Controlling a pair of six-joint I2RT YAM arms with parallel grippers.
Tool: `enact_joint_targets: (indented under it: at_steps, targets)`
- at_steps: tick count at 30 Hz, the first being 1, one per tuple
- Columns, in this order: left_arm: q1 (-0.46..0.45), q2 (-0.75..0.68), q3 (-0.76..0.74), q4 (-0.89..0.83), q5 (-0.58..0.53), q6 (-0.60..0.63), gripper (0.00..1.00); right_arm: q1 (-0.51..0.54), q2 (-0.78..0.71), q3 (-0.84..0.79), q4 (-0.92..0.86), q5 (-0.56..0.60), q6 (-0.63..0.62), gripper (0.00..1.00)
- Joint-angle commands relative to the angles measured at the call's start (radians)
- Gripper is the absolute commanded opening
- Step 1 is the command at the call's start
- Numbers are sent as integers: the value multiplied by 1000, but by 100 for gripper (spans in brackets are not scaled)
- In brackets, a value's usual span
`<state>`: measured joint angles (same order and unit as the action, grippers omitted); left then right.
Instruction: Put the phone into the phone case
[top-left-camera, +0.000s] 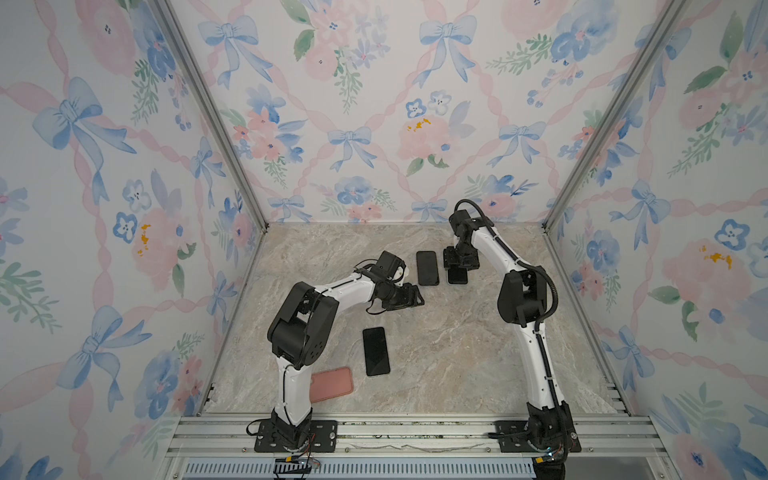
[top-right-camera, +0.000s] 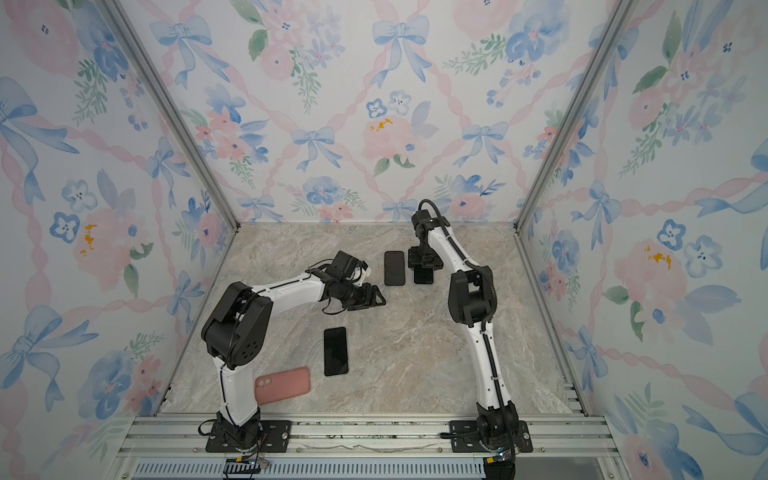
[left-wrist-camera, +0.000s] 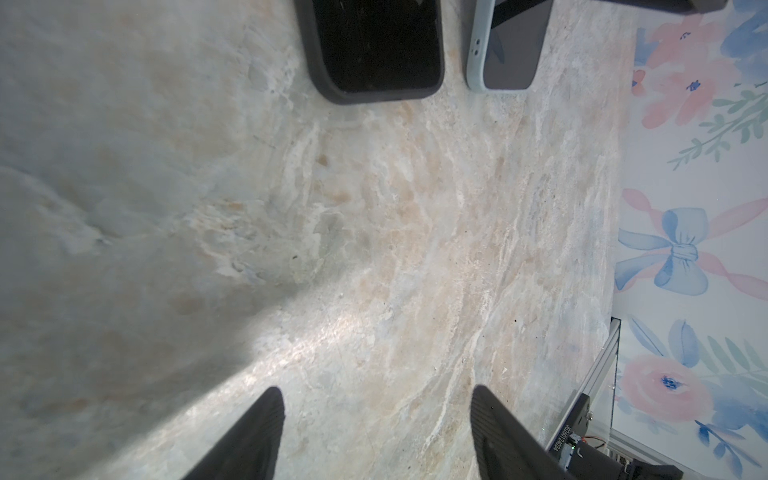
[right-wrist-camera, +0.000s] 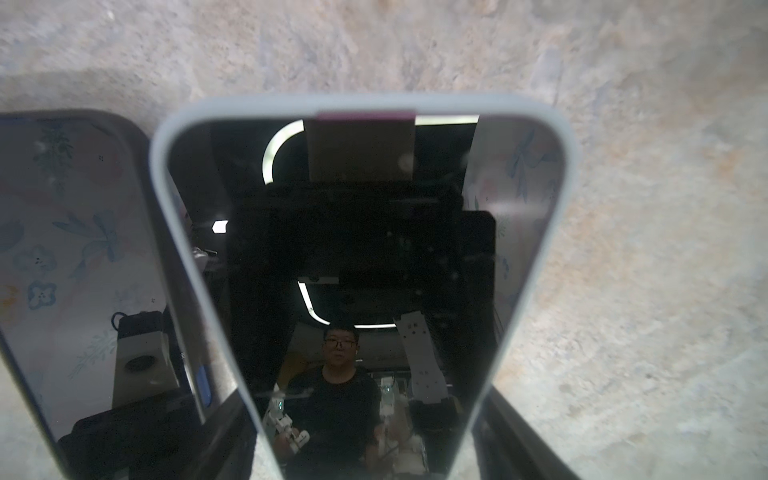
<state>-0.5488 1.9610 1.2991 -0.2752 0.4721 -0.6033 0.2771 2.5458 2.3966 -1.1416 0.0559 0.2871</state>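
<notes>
A phone (right-wrist-camera: 353, 249) with a dark glossy screen sits inside a pale grey-blue phone case (left-wrist-camera: 473, 50), far back on the marble table (top-left-camera: 457, 353). My right gripper (right-wrist-camera: 365, 395) points down over it, one finger against each long side. In both top views only the phone's near end (top-left-camera: 457, 277) (top-right-camera: 423, 277) shows below the gripper. My left gripper (top-left-camera: 417, 299) (left-wrist-camera: 376, 390) hovers open and empty over bare marble, left of and nearer than that phone.
A dark-rimmed phone-shaped item (top-left-camera: 427, 268) (left-wrist-camera: 374, 41) lies just left of the cased phone. A black phone (top-left-camera: 376, 351) (top-right-camera: 336, 351) lies flat at front centre. A pink case (top-right-camera: 284, 384) lies beside the left arm's base. Floral walls enclose three sides.
</notes>
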Motion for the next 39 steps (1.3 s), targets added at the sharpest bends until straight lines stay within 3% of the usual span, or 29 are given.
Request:
enact_joint_targets:
  at_steps: [1, 29, 39]
  targets:
    - [6, 13, 2, -1, 14, -2, 72, -10, 30, 44, -12, -8, -5, 63]
    - [7, -1, -20, 0, 11, -3, 72, -19, 70, 68, 73, 5, -17, 66]
    - [6, 1, -20, -1, 13, -3, 72, -17, 80, 65, 73, -3, -20, 73]
